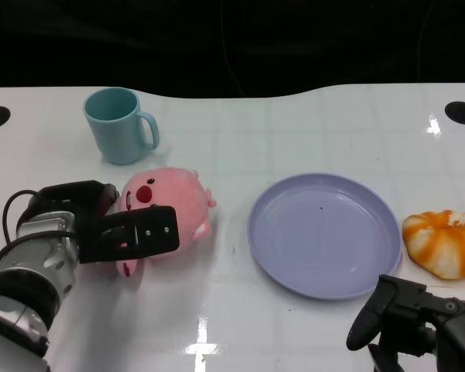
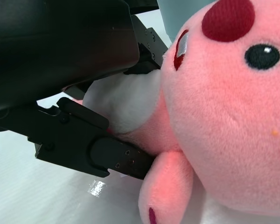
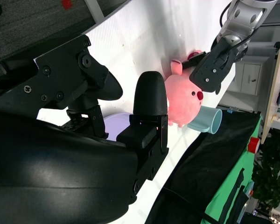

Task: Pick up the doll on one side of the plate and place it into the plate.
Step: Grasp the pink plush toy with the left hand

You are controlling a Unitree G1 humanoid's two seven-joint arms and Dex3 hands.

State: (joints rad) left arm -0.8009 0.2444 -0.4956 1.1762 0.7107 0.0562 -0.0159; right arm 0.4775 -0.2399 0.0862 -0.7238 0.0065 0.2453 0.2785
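A pink plush doll (image 1: 174, 203) with a red nose lies on the white table left of the lilac plate (image 1: 325, 288). My left hand (image 1: 116, 229) is closing around the doll from its left side, with black fingers (image 2: 98, 149) across its front and others behind it. The left wrist view shows the doll (image 2: 224, 116) between those fingers. My right hand (image 1: 407, 314) hovers near the table's front edge, just below the plate, with its fingers apart and nothing in them. The right wrist view shows the doll (image 3: 184, 98) with the left hand (image 3: 212, 65) on it, beyond my right hand (image 3: 130, 107).
A light teal mug (image 1: 118, 124) stands just behind the doll. An orange and white striped plush (image 1: 443, 242) lies right of the plate. The table's dark back edge runs along the top of the head view.
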